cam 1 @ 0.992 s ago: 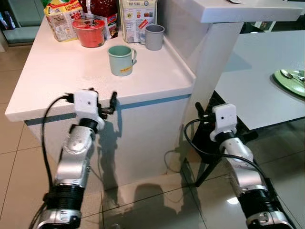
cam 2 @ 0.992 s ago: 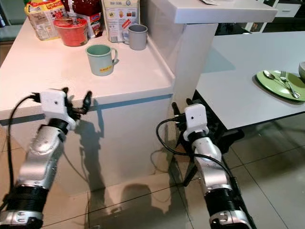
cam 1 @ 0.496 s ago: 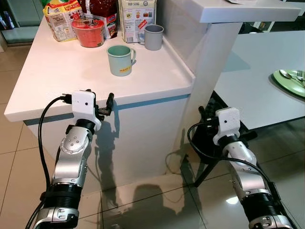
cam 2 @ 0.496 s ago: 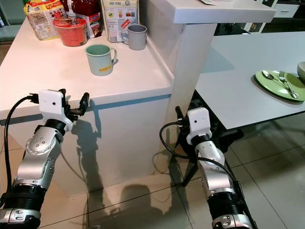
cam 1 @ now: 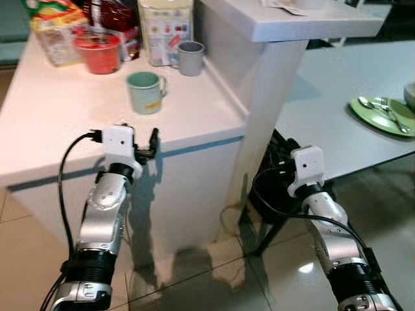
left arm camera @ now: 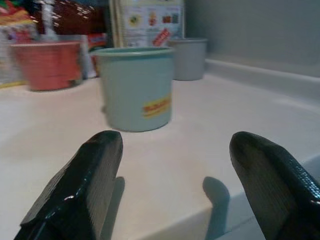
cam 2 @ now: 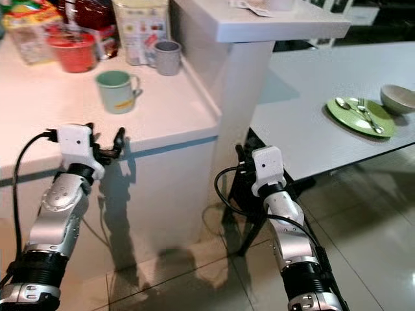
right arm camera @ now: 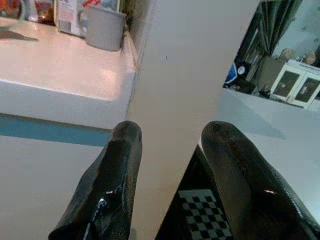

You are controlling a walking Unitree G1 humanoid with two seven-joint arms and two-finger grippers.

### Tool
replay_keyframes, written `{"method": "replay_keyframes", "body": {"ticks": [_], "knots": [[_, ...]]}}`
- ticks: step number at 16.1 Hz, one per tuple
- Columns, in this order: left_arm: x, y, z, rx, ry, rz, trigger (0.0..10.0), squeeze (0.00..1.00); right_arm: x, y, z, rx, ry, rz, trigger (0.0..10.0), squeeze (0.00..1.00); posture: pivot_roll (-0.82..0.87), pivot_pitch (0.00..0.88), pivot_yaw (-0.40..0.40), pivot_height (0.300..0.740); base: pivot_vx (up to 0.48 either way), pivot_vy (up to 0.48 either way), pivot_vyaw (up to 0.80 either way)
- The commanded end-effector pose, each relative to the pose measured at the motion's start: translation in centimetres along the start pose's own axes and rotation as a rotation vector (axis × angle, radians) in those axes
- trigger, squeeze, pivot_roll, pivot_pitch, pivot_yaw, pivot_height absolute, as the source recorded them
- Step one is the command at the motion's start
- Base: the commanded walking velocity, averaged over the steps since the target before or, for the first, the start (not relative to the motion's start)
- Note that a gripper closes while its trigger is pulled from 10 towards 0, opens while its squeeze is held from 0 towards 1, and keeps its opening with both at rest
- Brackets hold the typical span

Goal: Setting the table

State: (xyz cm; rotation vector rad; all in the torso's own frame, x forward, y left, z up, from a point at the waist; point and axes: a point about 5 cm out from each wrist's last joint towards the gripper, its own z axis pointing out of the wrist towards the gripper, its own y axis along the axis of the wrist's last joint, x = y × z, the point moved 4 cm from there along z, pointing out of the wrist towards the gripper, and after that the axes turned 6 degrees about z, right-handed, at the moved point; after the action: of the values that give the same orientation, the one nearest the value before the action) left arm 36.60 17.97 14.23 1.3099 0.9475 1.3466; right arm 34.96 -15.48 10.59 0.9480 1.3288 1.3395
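Note:
A pale green mug (cam 1: 146, 92) with a yellow label stands on the white counter (cam 1: 71, 123), a short way in from the front edge. Behind it is a grey mug (cam 1: 190, 57). My left gripper (cam 1: 140, 144) hovers at the counter's front edge, open and holding nothing, pointing at the green mug (left arm camera: 135, 87) between its fingers (left arm camera: 80, 190). My right gripper (right arm camera: 172, 150) is low beside the white pillar (cam 2: 227, 110), open and holding nothing. On the grey dining table (cam 2: 305, 110) at the right lies a green plate (cam 2: 360, 116) with a spoon and fork, next to a bowl (cam 2: 397, 98).
A red bowl (cam 1: 97, 52), snack bags and a carton (cam 1: 165, 29) crowd the counter's back. A raised white shelf (cam 2: 259, 26) tops the pillar. A black chair frame (cam 2: 249, 194) stands under the dining table by my right arm. Glossy tiled floor lies below.
The camera has swung a little to the right, so the counter sits further left and the bowl on the dining table has come into sight. Both grippers stay open near the counter.

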Motion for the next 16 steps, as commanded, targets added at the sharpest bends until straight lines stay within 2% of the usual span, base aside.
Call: {"method": "replay_keyframes", "body": {"ticks": [1,4,12,14,16], "knots": [[0.1,0.7,0.5,-0.017,0.008,0.016,10.0,0.0,-0.2,0.1,0.0,-0.001,0.003,-0.011,10.0,0.0,0.02,0.0,-0.048,0.74,0.465,0.0,0.0],[0.2,0.8,0.6,-0.024,0.015,0.008,10.0,0.0,-0.1,0.0,-0.1,0.002,0.003,-0.009,10.0,0.0,0.02,0.0,-0.046,0.74,0.461,0.0,0.0],[0.4,0.8,0.6,-0.021,0.05,0.018,10.0,0.0,0.0,0.3,0.0,-0.001,0.017,-0.008,10.0,0.0,0.02,0.0,-0.054,0.74,0.0,0.0,0.0],[0.5,0.7,0.6,-0.018,0.057,0.025,10.0,0.0,0.6,1.2,0.1,-0.03,0.052,-0.01,10.0,0.0,0.02,0.0,-0.053,0.74,0.0,0.0,0.0],[0.8,0.6,0.7,-0.013,0.063,0.03,10.0,0.0,2.1,2.6,0.4,-0.076,0.124,-0.015,10.0,0.0,0.02,0.0,-0.053,0.74,0.0,0.0,0.0]]}}
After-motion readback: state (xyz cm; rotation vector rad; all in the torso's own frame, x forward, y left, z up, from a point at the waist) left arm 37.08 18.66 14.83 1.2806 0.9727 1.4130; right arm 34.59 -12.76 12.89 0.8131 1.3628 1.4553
